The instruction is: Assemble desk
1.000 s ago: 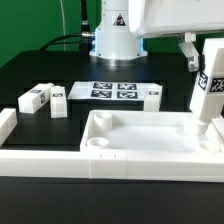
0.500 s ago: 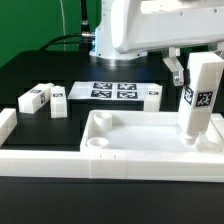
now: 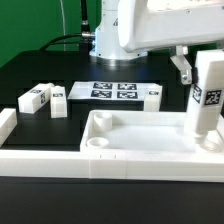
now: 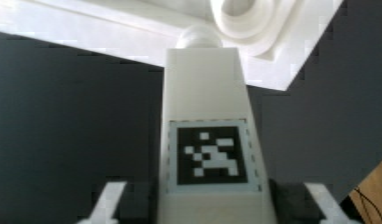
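Note:
The white desk top [image 3: 130,117] lies rim up at the front, with a round socket [image 3: 97,145] in its near left corner. My gripper [image 3: 205,60] is shut on a white square leg [image 3: 207,95] and holds it upright over the top's corner at the exterior view's right, its lower end inside the rim. In the wrist view the leg [image 4: 209,120] with its black tag runs between my gripper's [image 4: 209,200] fingers, its tip close to a corner socket [image 4: 259,15]. Whether the tip touches the socket is hidden.
Two loose legs [image 3: 35,97] [image 3: 58,101] lie at the exterior view's left, a third [image 3: 152,95] beside the marker board [image 3: 110,90]. A long white rail [image 3: 60,165] runs along the front, a short one [image 3: 6,122] at the left. The robot base [image 3: 115,40] stands behind.
The held leg swung toward the exterior view's left and down, then came back to the right. It now stands a little lower over the right corner. Nothing else moved.

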You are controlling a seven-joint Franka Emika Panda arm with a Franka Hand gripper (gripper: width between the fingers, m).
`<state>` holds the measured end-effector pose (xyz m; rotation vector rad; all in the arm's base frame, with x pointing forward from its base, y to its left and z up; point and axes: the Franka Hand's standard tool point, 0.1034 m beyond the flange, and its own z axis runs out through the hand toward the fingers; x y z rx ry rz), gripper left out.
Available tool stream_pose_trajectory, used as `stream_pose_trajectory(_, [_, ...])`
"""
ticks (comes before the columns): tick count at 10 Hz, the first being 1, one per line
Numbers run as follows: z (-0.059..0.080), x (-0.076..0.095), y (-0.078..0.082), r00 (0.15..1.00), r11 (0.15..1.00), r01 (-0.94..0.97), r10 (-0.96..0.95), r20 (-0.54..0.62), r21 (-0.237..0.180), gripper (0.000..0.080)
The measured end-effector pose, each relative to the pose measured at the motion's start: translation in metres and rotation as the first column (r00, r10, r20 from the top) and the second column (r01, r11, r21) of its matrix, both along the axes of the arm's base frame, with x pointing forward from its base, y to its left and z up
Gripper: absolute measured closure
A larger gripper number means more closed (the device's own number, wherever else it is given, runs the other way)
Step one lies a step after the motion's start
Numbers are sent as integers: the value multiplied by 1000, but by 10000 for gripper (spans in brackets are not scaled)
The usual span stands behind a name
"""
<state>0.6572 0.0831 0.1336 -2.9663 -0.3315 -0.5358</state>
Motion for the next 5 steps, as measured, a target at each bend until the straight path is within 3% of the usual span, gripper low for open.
stream_pose_trajectory(1, [0, 0, 7, 1000, 1000, -8, 8, 1, 0, 511])
stream_pose_trajectory(5, [-1, -1, 8, 1000, 1000, -8, 8, 1, 1, 511])
